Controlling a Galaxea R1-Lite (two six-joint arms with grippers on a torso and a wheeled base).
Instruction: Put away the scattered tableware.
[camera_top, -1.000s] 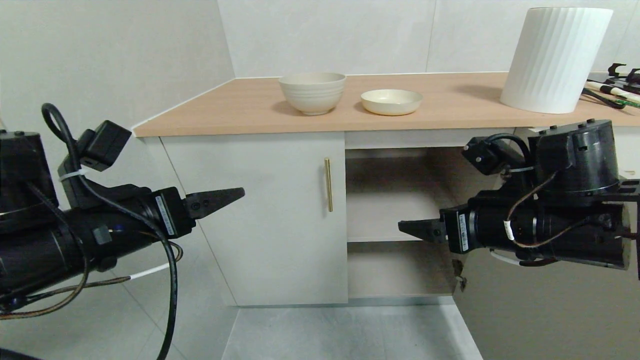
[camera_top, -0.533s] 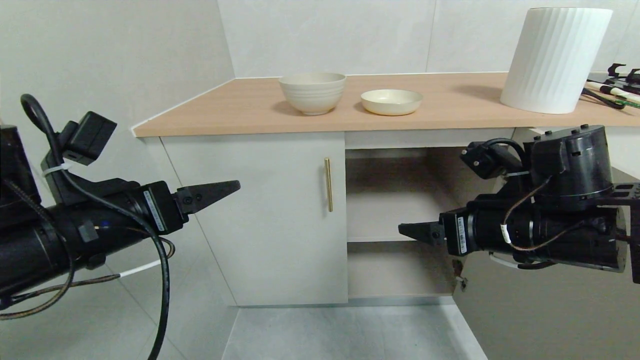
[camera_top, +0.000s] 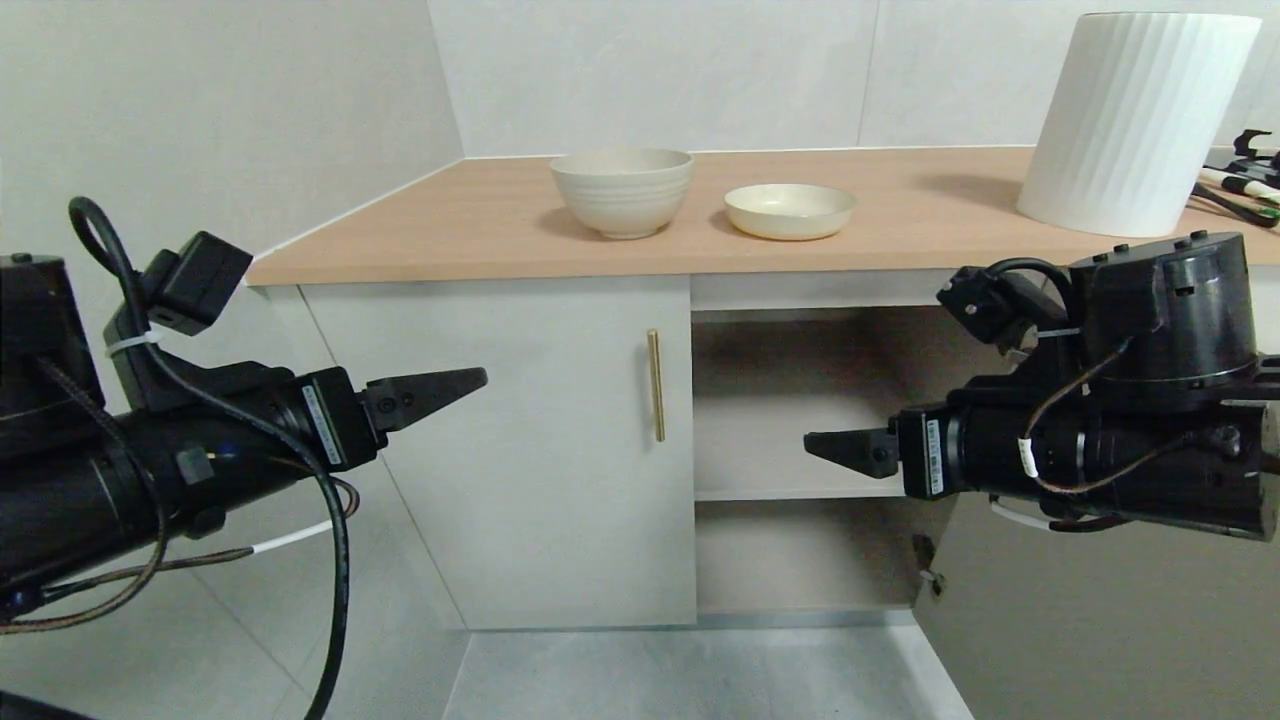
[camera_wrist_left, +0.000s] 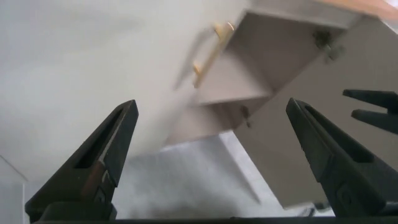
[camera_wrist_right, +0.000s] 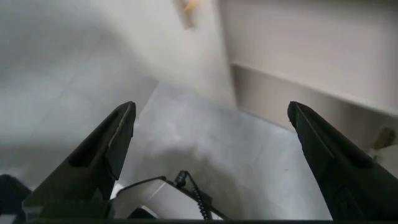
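Raising the left gripper (camera_top: 478, 379), jaws wide and empty like the right gripper's (camera_top: 812, 441), straddle the rim of the bowl (camera_top: 621, 190), probably thick-walled.

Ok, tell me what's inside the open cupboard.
One shelf splits the cupboard into an upper and a lower space, both with plain walls. The right arm covers its right side, so that part is hidden. The bowl and dish sit on the counter above.
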